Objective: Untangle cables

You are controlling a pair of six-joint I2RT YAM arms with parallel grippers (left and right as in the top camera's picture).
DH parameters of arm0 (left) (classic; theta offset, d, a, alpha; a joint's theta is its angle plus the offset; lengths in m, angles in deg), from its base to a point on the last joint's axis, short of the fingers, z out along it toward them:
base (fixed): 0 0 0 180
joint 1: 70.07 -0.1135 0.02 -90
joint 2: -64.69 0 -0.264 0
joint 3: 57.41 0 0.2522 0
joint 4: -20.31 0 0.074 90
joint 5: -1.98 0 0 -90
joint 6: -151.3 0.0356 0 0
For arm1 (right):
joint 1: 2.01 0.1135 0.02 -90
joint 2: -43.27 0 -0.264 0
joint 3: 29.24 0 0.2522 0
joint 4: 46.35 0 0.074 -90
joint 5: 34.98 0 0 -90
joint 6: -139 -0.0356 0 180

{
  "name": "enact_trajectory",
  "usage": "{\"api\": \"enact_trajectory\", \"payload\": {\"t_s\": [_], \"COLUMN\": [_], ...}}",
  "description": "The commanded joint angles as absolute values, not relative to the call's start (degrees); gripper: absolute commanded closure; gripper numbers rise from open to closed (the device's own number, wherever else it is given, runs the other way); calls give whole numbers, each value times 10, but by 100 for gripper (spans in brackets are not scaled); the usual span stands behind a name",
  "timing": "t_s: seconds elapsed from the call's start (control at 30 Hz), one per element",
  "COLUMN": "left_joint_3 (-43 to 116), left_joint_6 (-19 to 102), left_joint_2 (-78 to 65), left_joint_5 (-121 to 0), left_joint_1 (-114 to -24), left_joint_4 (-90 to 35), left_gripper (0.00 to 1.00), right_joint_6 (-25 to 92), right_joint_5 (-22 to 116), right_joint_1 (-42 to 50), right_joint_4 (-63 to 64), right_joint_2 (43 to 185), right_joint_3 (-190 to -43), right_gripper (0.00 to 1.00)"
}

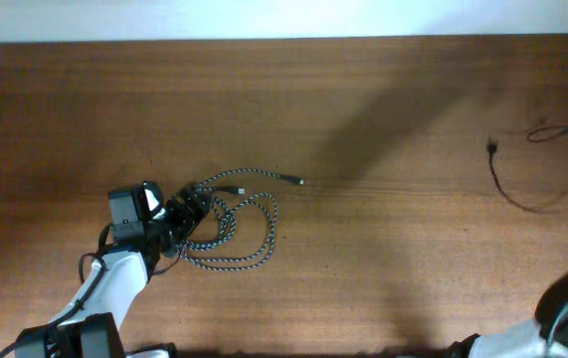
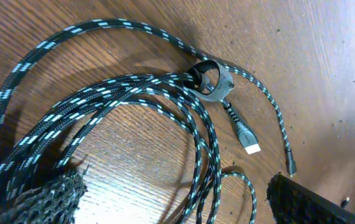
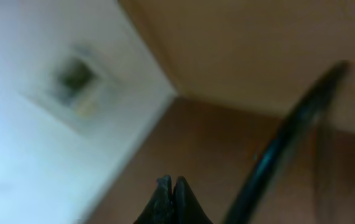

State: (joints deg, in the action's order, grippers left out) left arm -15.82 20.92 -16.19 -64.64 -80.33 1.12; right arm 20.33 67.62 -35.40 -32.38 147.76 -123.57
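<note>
Cable: black-and-white speckled braided cable (image 1: 239,227), coiled on the brown wooden desk (image 1: 383,259), left of centre.
Left hand (image 2: 171,186): spread wide, coil loops between its fingers, gripping nothing.
Right hand (image 3: 172,186): pressed together, empty.

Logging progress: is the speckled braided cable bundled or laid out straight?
Bundled. The braided cable lies in overlapping loops, several strands gathered through a grey strap; one plug end trails out.

A robotics lab, it seems: a wood-grain desk (image 1: 383,249) by a white wall (image 1: 264,15), with two robot arms (image 1: 114,278) mounted at its near edge.
</note>
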Motion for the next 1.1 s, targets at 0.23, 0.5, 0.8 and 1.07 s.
{"api": "enact_trajectory", "payload": {"t_s": [0.23, 0.5, 0.8, 1.07], "left_joint_3": [-196, -196, -187, -108], "left_joint_6": [206, 206, 264, 307], "left_joint_2": [-195, -195, -191, 224], "left_joint_5": [-711, -714, -561, -870], "left_joint_1": [-807, -807, -807, -786], "left_joint_4": [-14, 0, 56, -425], "left_gripper": [1, 1, 1, 5], "right_joint_6": [450, 582, 387, 380], "right_joint_5": [548, 617, 152, 85], "right_joint_1": [-327, -270, -379, -219], "right_joint_4": [-181, -217, -92, 78], "right_joint_2": [1748, 1749, 1574, 1452], "right_joint_3": [-1418, -1577, -1577, -1577], "right_gripper": [96, 96, 1, 1]}}
